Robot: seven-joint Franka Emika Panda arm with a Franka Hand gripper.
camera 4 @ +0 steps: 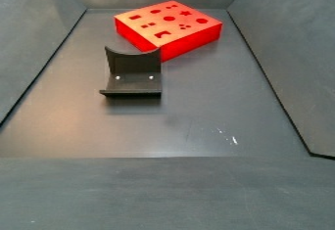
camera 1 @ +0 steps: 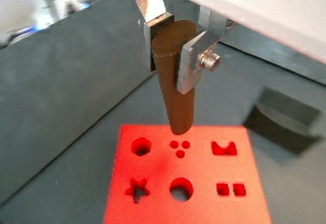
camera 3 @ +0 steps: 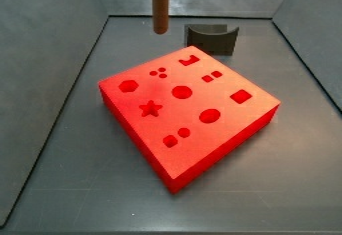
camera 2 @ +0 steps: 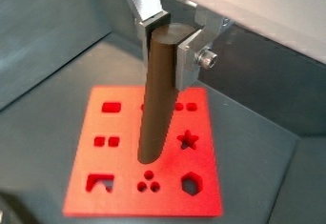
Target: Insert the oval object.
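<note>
My gripper (camera 1: pixel 173 61) is shut on the upper end of the oval object (camera 1: pixel 176 94), a long brown rod that hangs upright from the fingers. It also shows in the second wrist view, gripper (camera 2: pixel 169 51) and rod (camera 2: pixel 152 104). The rod's lower end hovers above the red block (camera 1: pixel 159 169), (camera 2: pixel 121 166), apart from it. The block's top has several shaped holes, an oval one among them. In a side view the rod (camera 3: pixel 159 4) comes down from the top edge behind the block (camera 3: pixel 247 114); the gripper is out of that view.
A dark grey curved holder (camera 3: pixel 211 37) stands on the floor beside the block; it also shows in a wrist view (camera 1: pixel 283 118) and a side view (camera 4: pixel 131 74), in front of the block (camera 4: pixel 183 43). Sloping grey walls enclose the floor.
</note>
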